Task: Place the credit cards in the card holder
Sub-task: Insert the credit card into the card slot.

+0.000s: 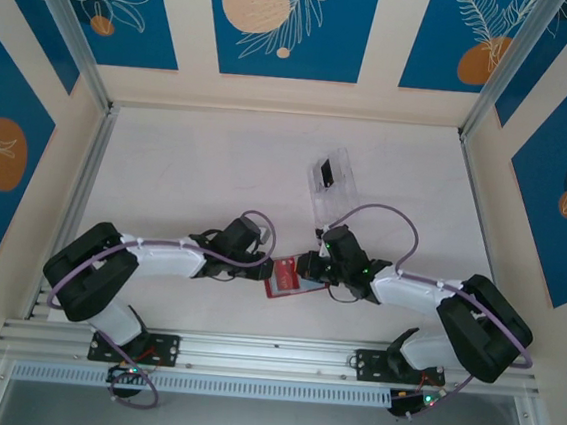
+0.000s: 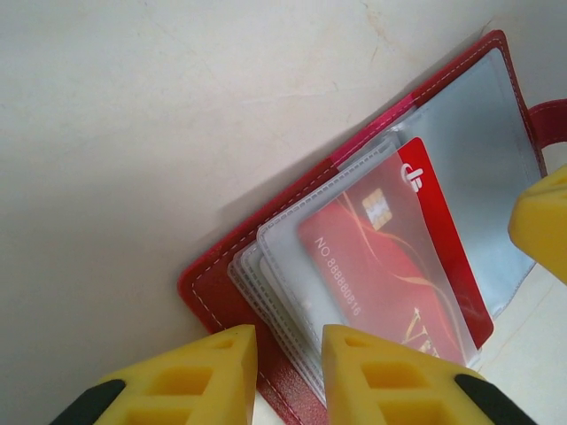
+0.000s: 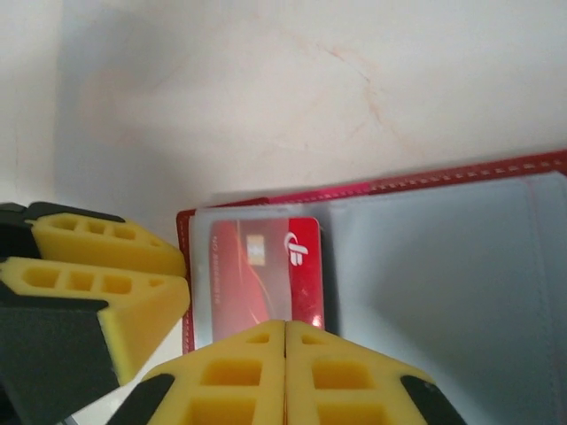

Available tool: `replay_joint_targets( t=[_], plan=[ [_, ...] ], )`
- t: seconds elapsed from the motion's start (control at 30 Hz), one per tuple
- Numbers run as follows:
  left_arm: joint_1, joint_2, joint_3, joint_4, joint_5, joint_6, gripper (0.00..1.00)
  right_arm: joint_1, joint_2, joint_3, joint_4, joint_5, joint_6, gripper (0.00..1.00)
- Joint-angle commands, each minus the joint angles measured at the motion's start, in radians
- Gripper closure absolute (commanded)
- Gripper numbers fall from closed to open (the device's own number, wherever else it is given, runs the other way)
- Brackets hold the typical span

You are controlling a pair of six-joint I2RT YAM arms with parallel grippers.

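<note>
Right fingers point(image 3: 239, 367) pressed together, tips at the edge of the red card point(image 3: 266, 274); you see that card sitting in a clear sleeve point(image 2: 292, 235) of the open card holder point(image 2: 213, 292). Left fingers point(image 2: 208, 376) are closing on the holder's edge on the tabletop point(image 2: 133, 133).

A small red card holder point(image 1: 285, 281) lies open and flat on a pale table point(image 1: 188, 163), its shiny grey inside facing up. Its leather-like cover point(image 2: 213, 285) has white stitching along the edge, and a stack of clear plastic sleeves point(image 2: 279, 257) fans out from the spine. A red card point(image 2: 390, 257) with a gold chip, a white logo and a printed number sits partly inside the top sleeve, near one end of the holder. Well behind the holder, a small black card point(image 1: 324, 173) lies in a clear tray point(image 1: 336, 206).
</note>
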Motion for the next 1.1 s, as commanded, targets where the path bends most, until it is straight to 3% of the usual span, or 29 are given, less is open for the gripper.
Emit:
replay_joint_targets(
  t=[0.0, 0.2, 0.5, 1.07],
  plan=[
    [0.011, -0.002, -0.014, -0.002, 0.02, 0.015, 0.75, -0.003, 0.037, 0.038, -0.043, -0.002, -0.022, 0.94],
    [0.011, 0.01, -0.018, -0.009, 0.006, 0.019, 0.78, -0.001, 0.071, 0.066, -0.086, 0.051, -0.027, 1.0],
    [0.011, 0.042, -0.009, -0.033, -0.021, 0.036, 0.81, 0.024, 0.139, 0.097, -0.1, 0.072, -0.03, 1.0],
    [-0.001, 0.087, 0.001, -0.022, -0.027, 0.04, 0.82, 0.041, 0.172, 0.086, 0.028, -0.054, 0.021, 1.0]
  ],
)
